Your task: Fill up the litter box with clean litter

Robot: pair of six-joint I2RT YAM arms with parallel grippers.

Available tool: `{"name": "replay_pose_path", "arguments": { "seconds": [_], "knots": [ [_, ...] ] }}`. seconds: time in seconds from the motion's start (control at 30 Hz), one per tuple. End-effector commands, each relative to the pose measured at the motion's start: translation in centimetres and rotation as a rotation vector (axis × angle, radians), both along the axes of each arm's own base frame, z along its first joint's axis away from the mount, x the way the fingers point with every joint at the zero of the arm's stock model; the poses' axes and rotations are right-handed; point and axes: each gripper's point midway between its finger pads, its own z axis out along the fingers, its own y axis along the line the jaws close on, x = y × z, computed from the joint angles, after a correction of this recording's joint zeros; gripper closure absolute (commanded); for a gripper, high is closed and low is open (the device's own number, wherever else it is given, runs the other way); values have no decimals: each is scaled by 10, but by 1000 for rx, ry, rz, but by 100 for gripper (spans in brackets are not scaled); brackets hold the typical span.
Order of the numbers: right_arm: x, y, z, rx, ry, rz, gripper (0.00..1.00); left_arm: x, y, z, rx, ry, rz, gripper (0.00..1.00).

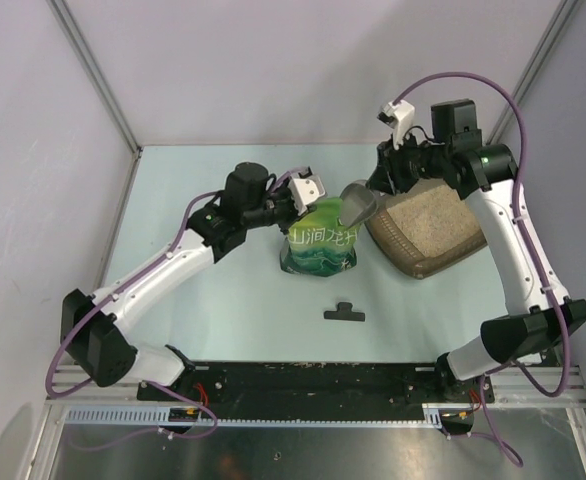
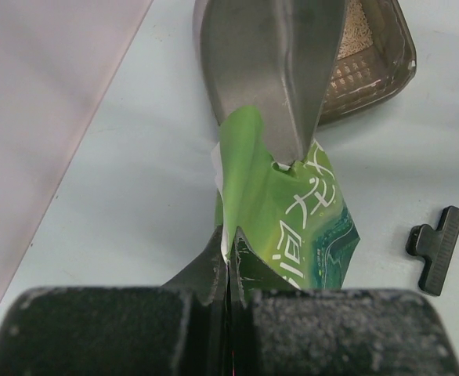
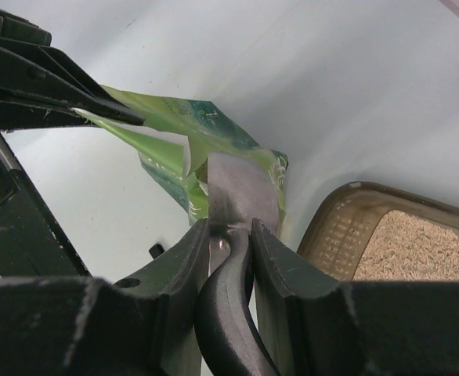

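Observation:
The brown litter box lies at the right of the table with pale beige clean litter in it; it also shows in the left wrist view and the right wrist view. The green pouch bag stands left of it. My left gripper is shut on the bag's top edge. My right gripper is shut on the black handle of the silver scoop, whose bowl points into the bag's mouth.
A black clip lies on the table in front of the bag; it also shows in the left wrist view. Grey walls and metal posts stand at the back and sides.

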Motion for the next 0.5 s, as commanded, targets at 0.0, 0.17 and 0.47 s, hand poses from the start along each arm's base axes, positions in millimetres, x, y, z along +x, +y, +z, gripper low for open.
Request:
{"name": "replay_pose_path", "arguments": {
  "seconds": [0.0,0.17,0.47],
  "knots": [
    [8,2,-11,-70,15,0,100,-3,9,55,-113,-122,26,100],
    [-10,6,26,-38,-42,142,100,-4,13,52,-105,-124,36,100],
    [-24,3,40,-64,-132,203,100,-3,11,52,-101,-129,32,100]
  ]
}}
